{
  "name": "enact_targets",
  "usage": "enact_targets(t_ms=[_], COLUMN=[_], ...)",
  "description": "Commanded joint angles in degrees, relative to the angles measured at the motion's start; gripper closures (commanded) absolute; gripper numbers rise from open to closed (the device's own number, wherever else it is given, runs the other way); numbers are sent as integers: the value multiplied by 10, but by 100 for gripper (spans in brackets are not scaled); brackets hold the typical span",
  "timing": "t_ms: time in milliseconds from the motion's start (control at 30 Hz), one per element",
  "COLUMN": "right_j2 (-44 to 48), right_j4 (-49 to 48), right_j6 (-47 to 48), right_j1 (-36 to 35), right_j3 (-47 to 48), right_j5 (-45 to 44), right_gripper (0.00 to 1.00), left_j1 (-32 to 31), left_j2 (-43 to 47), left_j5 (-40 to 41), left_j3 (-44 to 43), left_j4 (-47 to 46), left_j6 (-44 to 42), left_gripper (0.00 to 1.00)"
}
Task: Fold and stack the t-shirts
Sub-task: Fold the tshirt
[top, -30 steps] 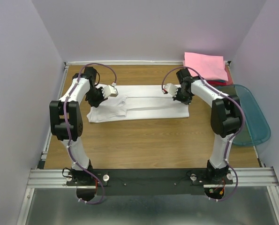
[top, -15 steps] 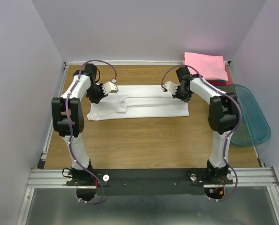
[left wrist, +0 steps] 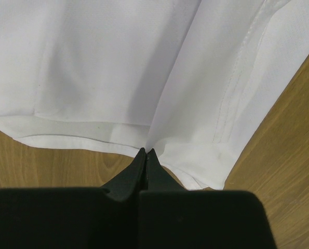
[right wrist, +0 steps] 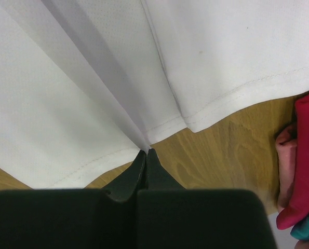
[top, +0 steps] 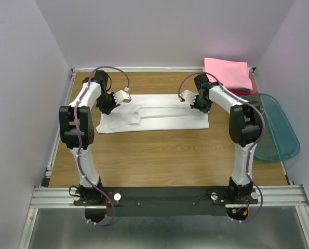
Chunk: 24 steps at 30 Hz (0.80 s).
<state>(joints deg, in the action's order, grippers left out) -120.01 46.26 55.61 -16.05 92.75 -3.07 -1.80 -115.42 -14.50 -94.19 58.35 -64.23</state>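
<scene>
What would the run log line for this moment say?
stage: mid-fold | left gripper: shut on white t-shirt edge | right gripper: shut on same shirt's edge | pink folded garment: far right corner

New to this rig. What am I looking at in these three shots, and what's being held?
The machine is two robot arms, a left arm and a right arm, bolted at the near edge of a wooden table. Each ends in a two-finger gripper. The wide picture comes from a fixed camera above and behind the arms. The other two come from a camera on each wrist, looking past its own black fingers.

A white shirt lies spread across the table. The left gripper is shut on its left edge and the right gripper on its right edge, and the wrist views show the cloth pinched at the fingertips. A folded pink shirt sits in the far right corner with red cloth beneath it. A teal tray lies at the right edge.
</scene>
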Motion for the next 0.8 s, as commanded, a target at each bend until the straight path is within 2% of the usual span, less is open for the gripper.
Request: enact_targets(t_ms=[0, 467, 500, 533, 600, 700, 733, 767], right_j2=[-20, -16, -17, -18, -17, 2, 8, 13], right_j4=[7, 6, 6, 7, 7, 8, 10, 11], right_j6=[10, -2, -2, -10, -26, -38, -50, -59], right_j1=[3, 3, 2, 3, 3, 7, 8, 8], right_j3=[16, 5, 7, 9, 14, 9, 9, 9], right_j5=[-11, -15, -17, -18, -24, -24, -24, -22], right_gripper=[99, 99, 98, 91, 80, 70, 64, 61], left_j1=[5, 5, 5, 5, 5, 6, 8, 9], left_j2=[-9, -18, -19, -22, -25, -17, -4, 3], left_j5=[3, 11, 10, 10, 5, -8, -14, -19], left_j3=[-17, -16, -19, -23, -31, -43, -43, -42], left_j4=[-2, -18, -21, -22, -18, -8, -3, -2], left_j6=[12, 15, 16, 19, 23, 32, 35, 39], left_gripper=[100, 100, 100, 100, 93, 81, 67, 64])
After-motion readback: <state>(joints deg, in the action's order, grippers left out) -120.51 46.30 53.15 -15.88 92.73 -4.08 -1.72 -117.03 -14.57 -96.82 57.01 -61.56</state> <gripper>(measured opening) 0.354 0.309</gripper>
